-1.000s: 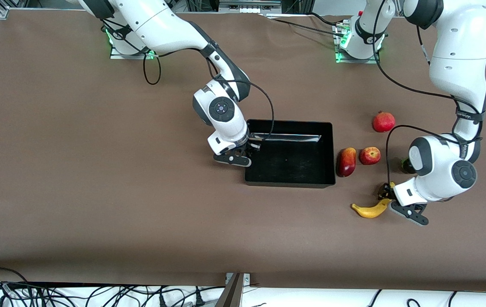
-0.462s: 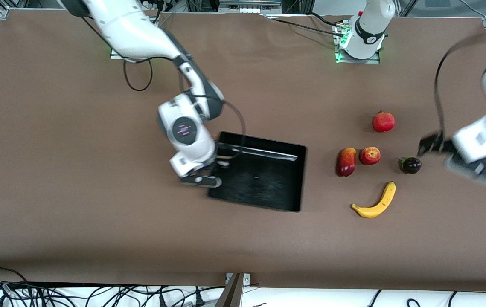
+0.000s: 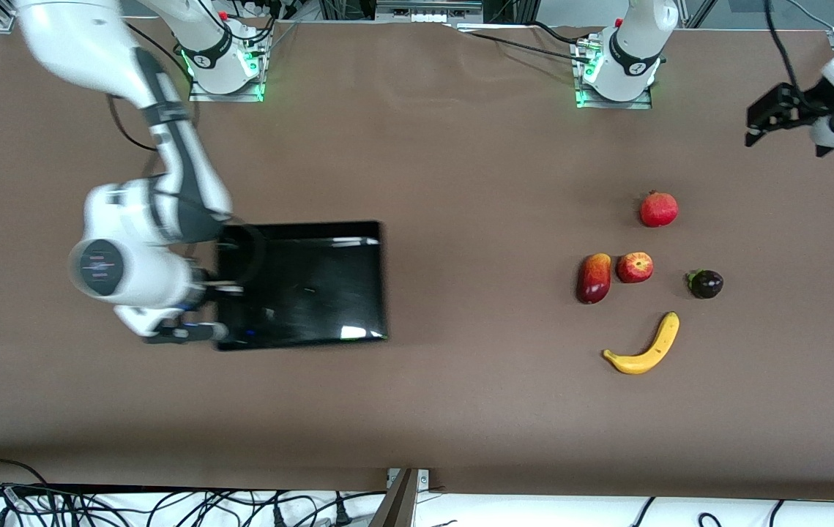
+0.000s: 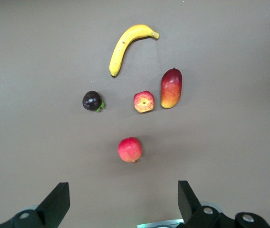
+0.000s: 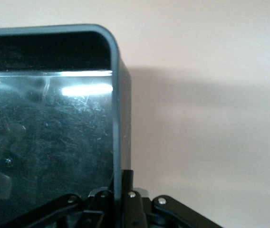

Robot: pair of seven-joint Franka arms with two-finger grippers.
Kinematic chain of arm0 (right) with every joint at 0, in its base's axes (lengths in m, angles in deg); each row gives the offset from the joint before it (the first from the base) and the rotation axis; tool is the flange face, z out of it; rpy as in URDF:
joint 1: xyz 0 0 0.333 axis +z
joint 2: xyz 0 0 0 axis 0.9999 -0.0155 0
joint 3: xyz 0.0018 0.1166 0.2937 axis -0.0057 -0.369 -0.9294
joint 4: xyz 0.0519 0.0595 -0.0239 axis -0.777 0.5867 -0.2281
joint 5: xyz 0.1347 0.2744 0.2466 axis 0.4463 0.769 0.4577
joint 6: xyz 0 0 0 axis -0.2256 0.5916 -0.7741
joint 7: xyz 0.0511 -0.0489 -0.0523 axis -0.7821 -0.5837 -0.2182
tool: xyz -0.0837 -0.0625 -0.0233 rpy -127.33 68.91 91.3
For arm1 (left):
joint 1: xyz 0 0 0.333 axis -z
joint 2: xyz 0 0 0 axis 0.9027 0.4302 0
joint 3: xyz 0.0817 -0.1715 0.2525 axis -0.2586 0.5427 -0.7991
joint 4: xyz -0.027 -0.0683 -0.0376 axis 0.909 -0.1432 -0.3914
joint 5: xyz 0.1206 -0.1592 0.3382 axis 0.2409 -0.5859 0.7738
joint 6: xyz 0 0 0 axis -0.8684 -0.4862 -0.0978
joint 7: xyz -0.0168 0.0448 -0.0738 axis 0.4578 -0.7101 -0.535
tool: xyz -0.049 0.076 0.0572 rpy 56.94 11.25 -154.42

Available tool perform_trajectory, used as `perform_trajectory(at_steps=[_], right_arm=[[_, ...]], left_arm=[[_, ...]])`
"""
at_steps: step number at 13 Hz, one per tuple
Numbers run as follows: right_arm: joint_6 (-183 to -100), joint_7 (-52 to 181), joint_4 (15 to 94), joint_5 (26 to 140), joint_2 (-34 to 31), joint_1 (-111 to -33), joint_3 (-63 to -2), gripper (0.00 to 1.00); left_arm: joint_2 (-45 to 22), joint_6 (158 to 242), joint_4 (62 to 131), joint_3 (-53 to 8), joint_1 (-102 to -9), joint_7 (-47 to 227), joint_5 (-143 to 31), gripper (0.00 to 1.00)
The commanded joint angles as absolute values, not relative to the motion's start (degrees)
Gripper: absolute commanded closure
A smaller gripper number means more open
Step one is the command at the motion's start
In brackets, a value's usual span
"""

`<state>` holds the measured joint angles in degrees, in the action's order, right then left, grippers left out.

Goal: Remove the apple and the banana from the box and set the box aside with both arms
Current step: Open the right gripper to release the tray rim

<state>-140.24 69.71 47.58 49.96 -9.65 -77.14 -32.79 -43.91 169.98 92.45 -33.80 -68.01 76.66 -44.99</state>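
Observation:
The black box [image 3: 314, 282] is held above the table toward the right arm's end. My right gripper [image 3: 216, 309] is shut on its end wall, and in the right wrist view the fingers [image 5: 134, 187] clamp that wall [image 5: 117, 118]. The yellow banana [image 3: 643, 348] and the small red apple [image 3: 635, 267] lie on the table toward the left arm's end. My left gripper [image 3: 768, 117] is open and empty, high over the table's back corner. Its wrist view [image 4: 120, 204] shows the banana [image 4: 128, 45] and apple [image 4: 144, 101] far below.
An oblong dark-red fruit [image 3: 594, 278] lies beside the apple. A larger red round fruit [image 3: 658, 208] lies farther from the camera, and a dark purple fruit [image 3: 706, 284] is beside the apple. Bare brown table [image 3: 482, 293] separates the box and the fruits.
My right gripper has lifted the box and carried it toward the right arm's end of the table. My left gripper has left the banana and risen toward the back corner. The fruits stayed put.

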Motion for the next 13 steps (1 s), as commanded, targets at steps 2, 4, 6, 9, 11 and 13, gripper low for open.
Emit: perform_trajectory(at_steps=[2,4,6,9,11,13], right_arm=[[-149.14,59.36,62.39,50.41,-3.58,-78.3,-25.98,1.0],[-155.49,58.72,68.55,50.5,-1.82,-78.3,-23.86,1.0],[-153.06,59.67,67.53,50.5,0.37,-78.21,-22.45,0.0],[-139.65,61.88,60.7,49.53,4.77,-77.95,-22.45,0.0],[-126.23,64.33,50.61,49.35,5.13,-77.86,-22.54,0.0],[-115.04,64.52,40.15,48.39,5.13,-77.68,-22.45,0.0]], left_arm=[[-44.16,169.95,92.59,-32.98,-69.09,78.99,-44.06,0.0],[-44.07,170.12,92.49,-32.72,-68.65,80.31,-44.06,0.0],[-44.16,170.12,92.32,-32.45,-68.74,80.58,-44.32,0.0],[-44.33,168.9,91.88,-32.63,-69.18,80.93,-46.17,0.0],[-44.25,168.89,91.09,-32.54,-69.27,81.63,-46.34,0.0],[-43.72,168.72,90.04,-32.63,-69.18,81.46,-46.26,0.0]])
